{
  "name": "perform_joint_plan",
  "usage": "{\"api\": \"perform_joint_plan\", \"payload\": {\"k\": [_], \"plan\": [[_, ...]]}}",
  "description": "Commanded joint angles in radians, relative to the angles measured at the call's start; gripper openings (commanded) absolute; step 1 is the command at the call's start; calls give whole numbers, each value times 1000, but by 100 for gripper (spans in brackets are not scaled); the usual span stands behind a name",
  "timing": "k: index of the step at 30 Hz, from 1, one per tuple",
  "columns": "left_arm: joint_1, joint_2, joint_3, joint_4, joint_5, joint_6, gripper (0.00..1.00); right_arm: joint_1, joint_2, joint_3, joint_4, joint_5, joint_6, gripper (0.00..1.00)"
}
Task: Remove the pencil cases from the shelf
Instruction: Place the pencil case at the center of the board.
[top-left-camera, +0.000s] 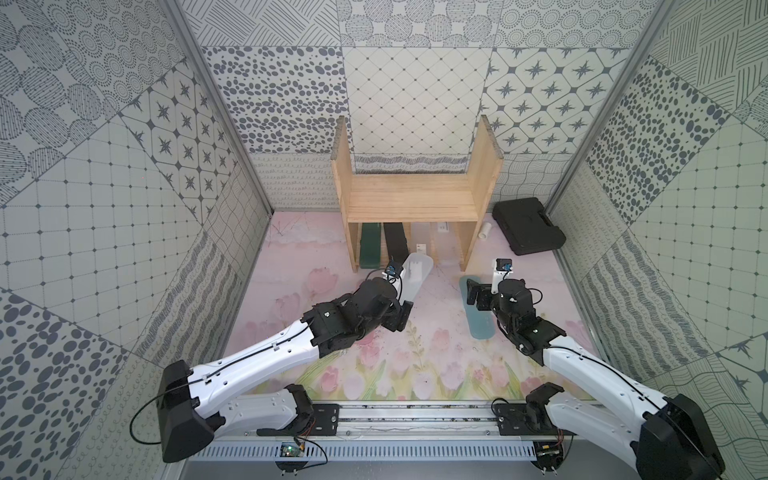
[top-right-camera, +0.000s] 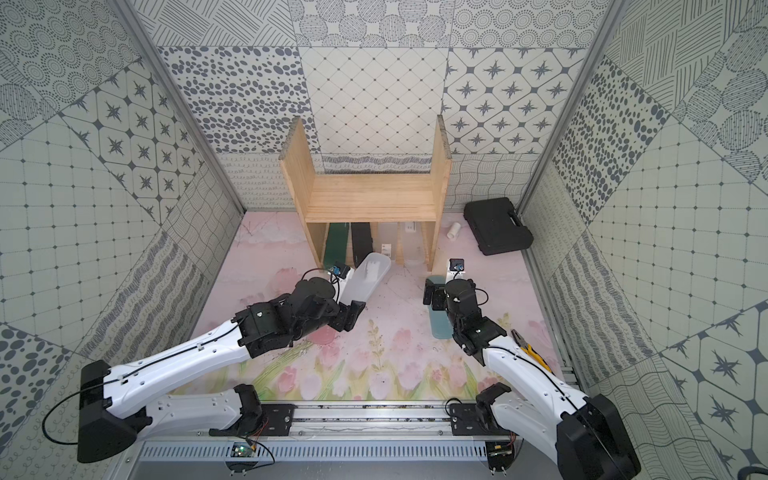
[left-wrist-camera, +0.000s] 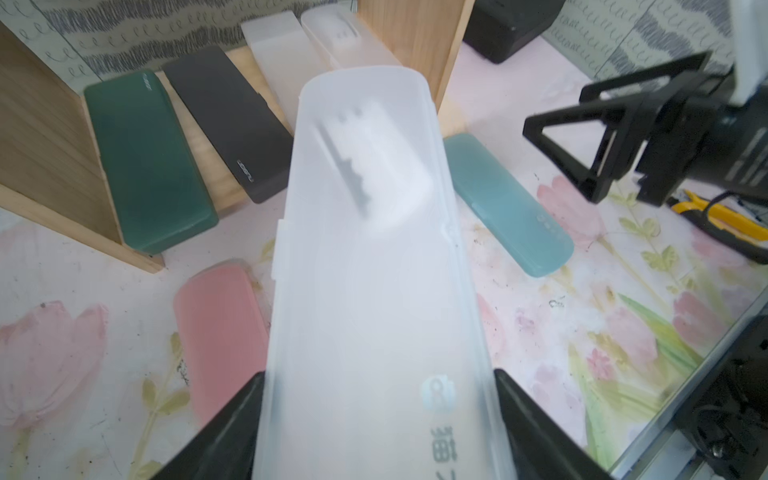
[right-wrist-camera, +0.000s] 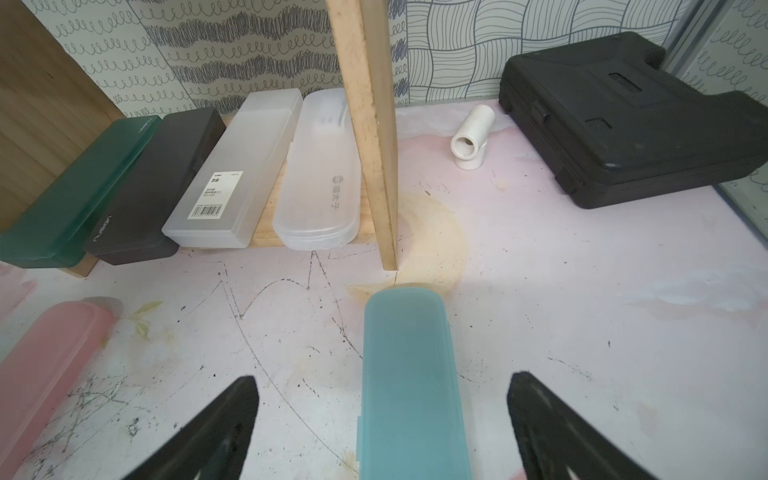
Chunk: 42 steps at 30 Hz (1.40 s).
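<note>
My left gripper (left-wrist-camera: 379, 374) is shut on the near end of a frosted-clear pencil case (left-wrist-camera: 374, 270), which it holds tilted just in front of the shelf (top-left-camera: 415, 195). On the shelf's lower tier lie a dark green case (right-wrist-camera: 79, 195), a black case (right-wrist-camera: 158, 187), a frosted case with a barcode label (right-wrist-camera: 232, 174) and another frosted case (right-wrist-camera: 320, 187). My right gripper (right-wrist-camera: 382, 376) stands open over a blue case (right-wrist-camera: 409, 374) lying on the table. A pink case (left-wrist-camera: 220, 320) lies on the table beneath my left arm.
A large black tool case (top-left-camera: 528, 226) and a white pipe fitting (top-left-camera: 485, 230) sit right of the shelf. Yellow-handled pliers (top-right-camera: 532, 353) lie by the right wall near my right arm. Patterned walls close in both sides and the back.
</note>
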<state>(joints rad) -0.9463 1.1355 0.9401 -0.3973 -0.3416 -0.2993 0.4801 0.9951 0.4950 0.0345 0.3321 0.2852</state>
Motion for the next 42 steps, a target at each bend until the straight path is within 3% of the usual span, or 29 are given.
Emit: {"api": "perform_joint_plan", "payload": {"k": [1, 12, 24, 32, 42], "plan": [[-43, -11, -136, 280, -84, -52, 74, -5, -13, -11, 39, 21, 11, 98], [-126, 199, -308, 579, -318, -141, 74, -5, -10, -11, 41, 26, 9, 98], [-137, 411, -359, 776, -487, -250, 75, -5, -4, -12, 42, 22, 10, 98], [-130, 514, -344, 810, -544, -325, 77, -5, -3, -10, 42, 21, 10, 98], [-122, 531, -370, 756, -567, -426, 78, -5, 8, -9, 47, 10, 11, 98]]}}
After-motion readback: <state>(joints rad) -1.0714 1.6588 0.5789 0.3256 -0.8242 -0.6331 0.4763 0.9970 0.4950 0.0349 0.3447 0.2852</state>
